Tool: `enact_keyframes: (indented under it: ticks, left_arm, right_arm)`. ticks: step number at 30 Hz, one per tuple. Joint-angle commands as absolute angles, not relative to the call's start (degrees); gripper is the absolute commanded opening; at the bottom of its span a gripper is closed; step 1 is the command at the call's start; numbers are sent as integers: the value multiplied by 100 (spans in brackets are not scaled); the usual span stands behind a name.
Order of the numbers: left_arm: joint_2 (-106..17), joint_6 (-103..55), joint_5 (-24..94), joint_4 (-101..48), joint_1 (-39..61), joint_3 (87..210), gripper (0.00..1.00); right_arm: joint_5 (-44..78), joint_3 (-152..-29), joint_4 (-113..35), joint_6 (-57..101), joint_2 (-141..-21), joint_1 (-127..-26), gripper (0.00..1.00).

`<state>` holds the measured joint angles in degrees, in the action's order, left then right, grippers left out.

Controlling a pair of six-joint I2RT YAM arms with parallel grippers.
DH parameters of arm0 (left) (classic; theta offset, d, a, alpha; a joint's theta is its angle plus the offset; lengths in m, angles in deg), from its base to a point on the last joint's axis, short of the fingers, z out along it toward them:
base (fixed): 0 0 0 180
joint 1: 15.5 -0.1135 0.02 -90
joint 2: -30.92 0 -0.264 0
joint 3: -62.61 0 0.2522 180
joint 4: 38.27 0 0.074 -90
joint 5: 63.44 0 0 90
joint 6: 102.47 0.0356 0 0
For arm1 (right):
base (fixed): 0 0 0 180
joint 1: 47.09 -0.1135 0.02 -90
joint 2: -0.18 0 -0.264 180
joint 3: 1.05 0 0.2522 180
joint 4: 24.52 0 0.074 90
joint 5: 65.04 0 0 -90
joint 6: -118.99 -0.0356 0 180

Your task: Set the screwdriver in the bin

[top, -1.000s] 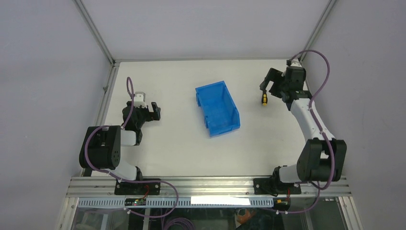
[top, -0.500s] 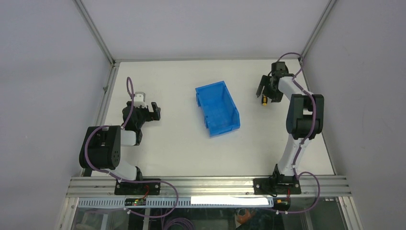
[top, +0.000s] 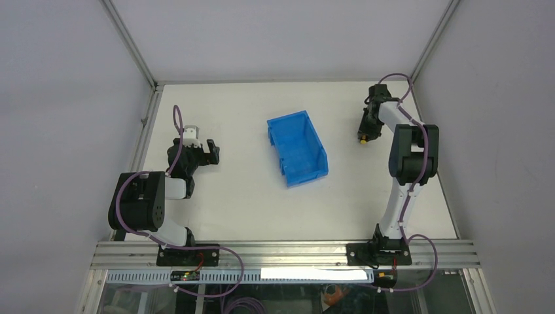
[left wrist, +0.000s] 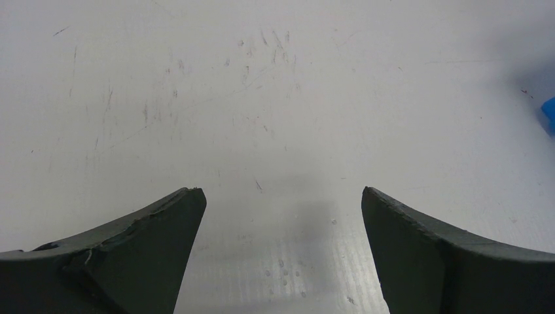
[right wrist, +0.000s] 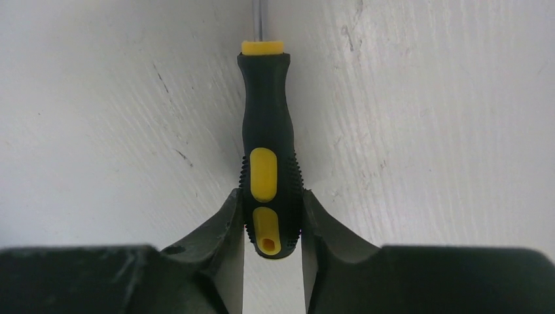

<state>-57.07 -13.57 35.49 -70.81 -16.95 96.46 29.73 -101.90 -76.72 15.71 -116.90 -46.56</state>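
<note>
R gripper point(right wrist: 271, 197) is clamped on the screwdriver point(right wrist: 265, 118). Both fingers point(right wrist: 226, 222) press the butt end of the blk/yellow handle, one per side. The handle lies flat on the white table point(right wrist: 98, 98), pointing away from the wrist cam. The yellow collar is at the far end, and only a short bit of shaft shows before the frame's top edge.

In the top view the R gripper point(top: 366, 127) sits far right on the table point(top: 249, 196), near the back corner. The arm is folded up tall and its purple cable point(top: 400, 77) loops over it. The screwdriver point(top: 360, 139) is mostly hidden under the gripper, w/ only a yellow speck visible.

The bin point(top: 296, 147) is blue and sits mid-table, skewed, well apart to the left of the tool. Its raised right wall faces the tool side. Nothing visible inside.

L gripper point(top: 211, 149) is at the left side, low over the table, well apart from the bin. The wrist cam shows the L gripper point(left wrist: 281, 196) w/ fingers spread wide and holding nothing, scratched tabletop between them. A blue sliver of the bin point(left wrist: 550, 114) shows at the right edge.
</note>
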Motion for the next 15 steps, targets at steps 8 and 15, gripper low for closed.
enact_keyframes:
  ticks: [8,15]
  left_arm:
    - [-5547,-1397,3526,-7294,-1646,9711,99]
    - [-5547,-1397,3531,-7294,-1646,9711,99]
  right_arm:
    - [3378,-10305,-8712,1536,-9392,-4983,8]
    - [3176,-10052,-8833,1299,-8288,-5997,10]
